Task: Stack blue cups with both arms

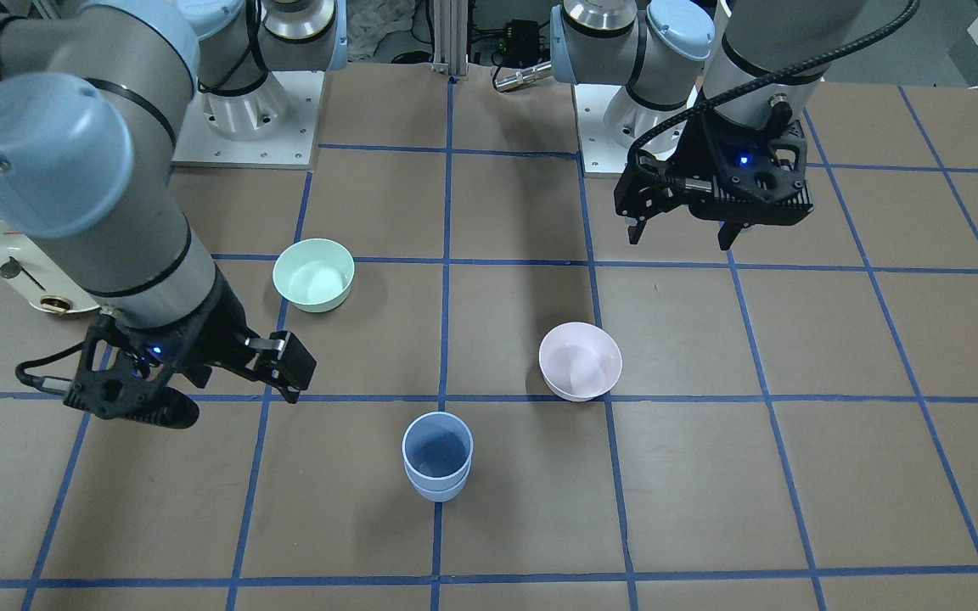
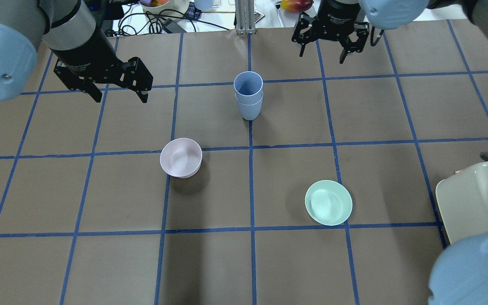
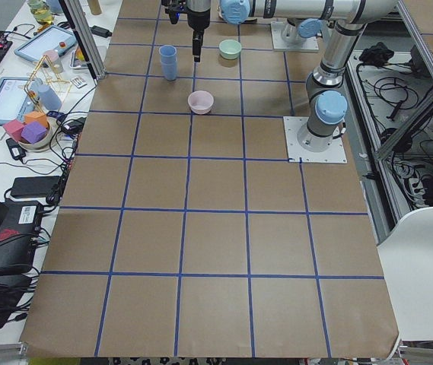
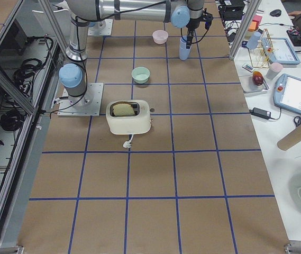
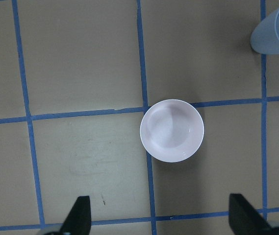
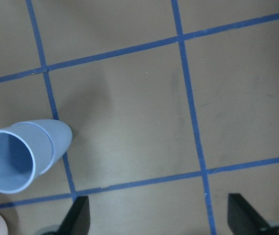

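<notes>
I see a brown table [image 3: 216,236] gridded with blue tape [image 5: 140,49]; a white chair [image 3: 421,251] beside it; a cluttered bench [image 4: 282,164], perhaps white.

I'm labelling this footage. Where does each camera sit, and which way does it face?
Front-facing: across the table, facing the robot's bases; both arms, stacked pale blue plastic cups centre.
Overhead: behind the robot, looking forward and down; open left gripper, open right gripper.
Exterior left: table's end, looking along it; both arms far off.
Exterior right: opposite end, looking along it; cream toaster, both arms.
Left wrist: straight down on pale pink bowl; own fingertips.
Right wrist: down on the cups; own fingertips.
Shared: both wrist views catch the cups.
</notes>
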